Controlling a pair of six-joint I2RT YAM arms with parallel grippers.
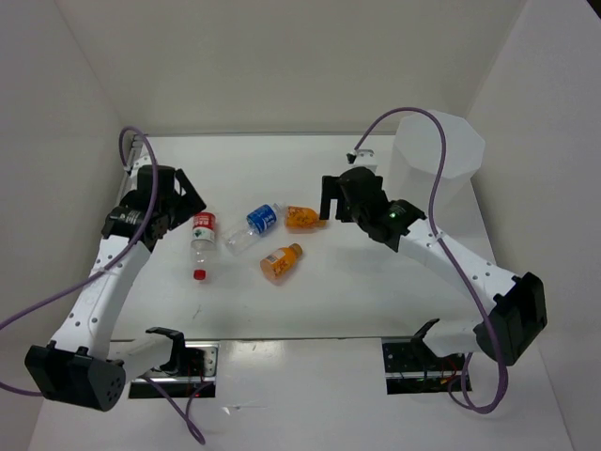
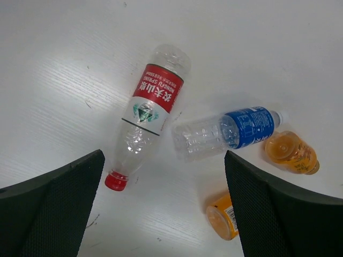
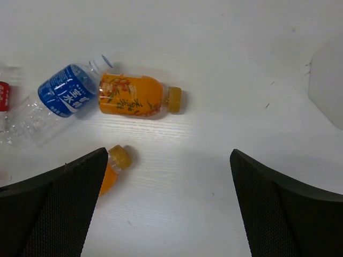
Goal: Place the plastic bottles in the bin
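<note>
Four plastic bottles lie on the white table. The clear red-label bottle is leftmost, its red cap toward the near edge. Right of it lies the blue-label bottle, touching one orange bottle. A second orange bottle lies nearer. The bin stands at the back right. My left gripper hovers open left of the red-label bottle. My right gripper hovers open just right of the orange bottles, holding nothing.
White walls enclose the table on the left, back and right. Purple cables loop off both arms, the right one arching in front of the bin. Both arm bases sit at the near edge.
</note>
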